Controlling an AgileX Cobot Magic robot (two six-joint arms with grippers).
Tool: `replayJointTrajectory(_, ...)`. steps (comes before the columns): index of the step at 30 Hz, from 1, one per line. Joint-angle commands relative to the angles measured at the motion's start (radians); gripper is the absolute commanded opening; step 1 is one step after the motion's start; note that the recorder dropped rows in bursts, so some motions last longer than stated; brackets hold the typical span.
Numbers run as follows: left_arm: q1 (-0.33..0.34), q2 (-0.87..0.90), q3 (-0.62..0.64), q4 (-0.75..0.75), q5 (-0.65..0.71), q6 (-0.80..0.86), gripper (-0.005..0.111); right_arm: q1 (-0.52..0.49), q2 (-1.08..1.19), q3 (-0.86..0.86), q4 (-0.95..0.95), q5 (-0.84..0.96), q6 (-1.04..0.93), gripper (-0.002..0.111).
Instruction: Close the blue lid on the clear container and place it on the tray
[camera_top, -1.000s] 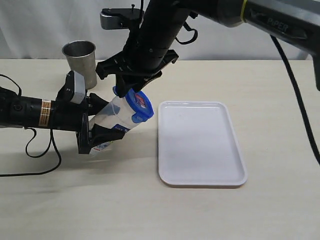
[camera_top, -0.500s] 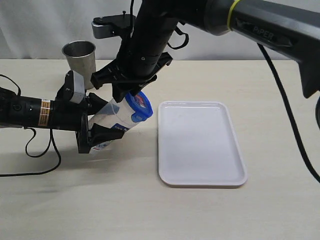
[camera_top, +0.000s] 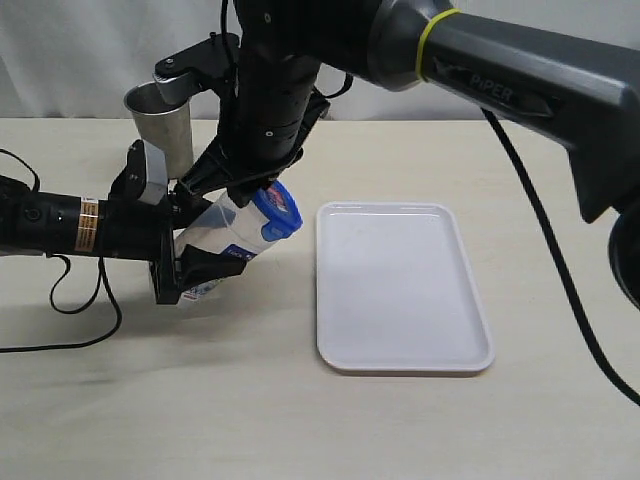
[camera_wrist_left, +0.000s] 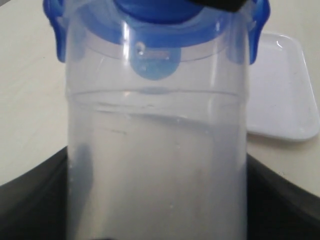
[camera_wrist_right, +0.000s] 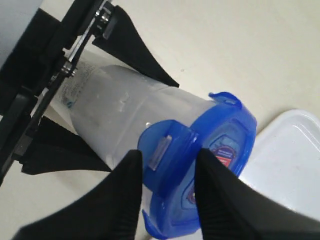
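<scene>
Your left gripper (camera_top: 203, 240) has its fingers clamped on the lower body of the clear container (camera_top: 230, 228), 1 finger on each side; the container leans steeply, base low by the table (camera_top: 150, 420), mouth raised toward the tray (camera_top: 400, 300). The blue lid (camera_top: 277, 212) sits on that mouth, its red-and-white sticker facing outward; in the left wrist view 2 side flaps hang down over the container wall, and in the right wrist view 1 flap stands out from the wall. Your right gripper (camera_wrist_right: 169, 152) comes down from above with its 2 fingers spread, that raised flap between them; you cannot tell from these views whether the fingers touch it. The container and lid are left of the tray, not on it, with the lid near the tray's left rim; a grey steel cup (camera_top: 165, 120) stands upright behind the left arm.
</scene>
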Motion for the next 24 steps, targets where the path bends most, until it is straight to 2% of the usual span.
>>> replayJointTrajectory(1,-0.007,-0.015,-0.006,-0.025,-0.077,0.006,0.000,0.024,0.033,0.009,0.035,-0.003,-0.045,0.009)
replayJointTrajectory(4,-0.007,-0.015,-0.006,-0.027,-0.077,0.012,0.000,0.024,0.009,-0.033,0.048,-0.007,-0.064,0.010)
replayJointTrajectory(7,-0.007,-0.015,-0.006,-0.045,-0.077,0.029,0.000,0.024,-0.046,-0.110,0.057,-0.011,-0.089,0.017)
replayJointTrajectory(15,-0.007,-0.017,-0.006,-0.149,-0.179,0.137,0.000,0.024,-0.249,-0.084,0.053,-0.060,-0.156,0.019)
replayJointTrajectory(20,-0.032,-0.031,-0.006,-0.240,-0.179,0.135,0.000,0.012,-0.381,0.111,0.035,-0.230,-0.158,0.004)
replayJointTrajectory(22,-0.050,-0.038,-0.006,-0.275,-0.179,0.135,0.000,-0.008,-0.455,0.217,0.035,-0.325,-0.158,0.004)
replayJointTrajectory(24,-0.095,-0.046,-0.006,-0.310,-0.179,0.133,0.000,-0.063,-0.566,0.402,0.058,-0.480,-0.154,0.004)
